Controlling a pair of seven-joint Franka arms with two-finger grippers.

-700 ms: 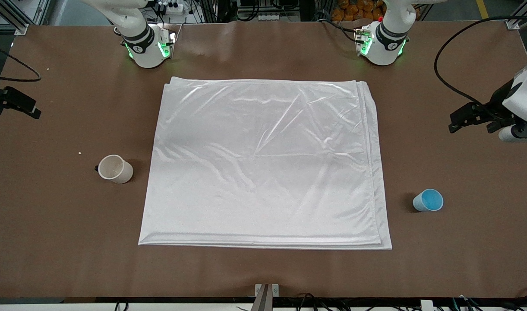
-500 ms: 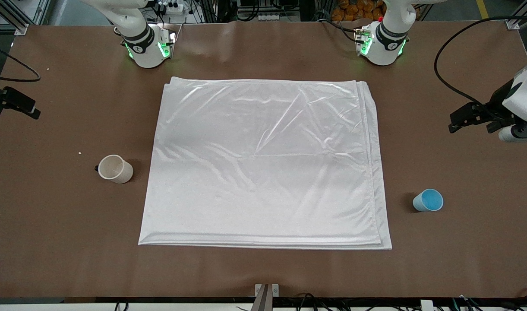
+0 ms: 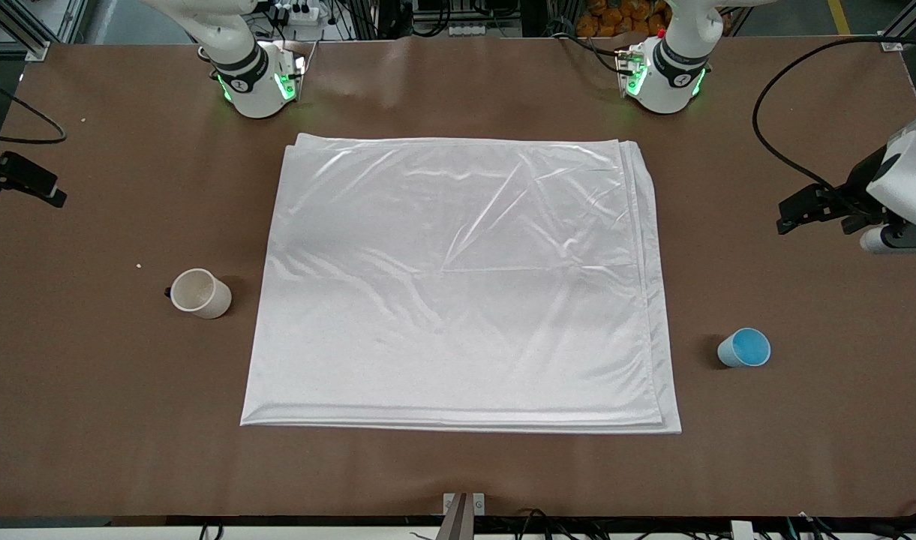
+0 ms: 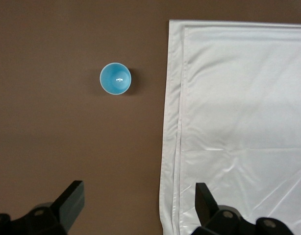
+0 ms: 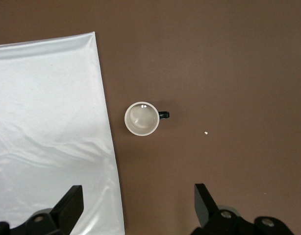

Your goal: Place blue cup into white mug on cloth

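Note:
The cloth (image 3: 458,285) lies flat mid-table, white and shiny. The blue cup (image 3: 744,348) stands upright on the bare table beside the cloth, toward the left arm's end. The white mug (image 3: 200,294) with a black handle stands upright on the bare table toward the right arm's end. My left gripper (image 3: 799,211) is high over the table at its own end, open and empty. In the left wrist view (image 4: 138,198) the blue cup (image 4: 115,78) and the cloth's edge (image 4: 172,127) lie far below. My right gripper (image 3: 37,186) is also high, open and empty (image 5: 138,198) above the mug (image 5: 141,118) and cloth (image 5: 47,122).
Both arm bases (image 3: 255,82) stand at the table's back edge. A black cable (image 3: 773,135) loops over the table by the left arm. A small white crumb (image 5: 205,132) lies near the mug. A metal bracket (image 3: 463,506) sits at the table's front edge.
Both hands have stayed nearly in place. The cup, mug and cloth have not moved.

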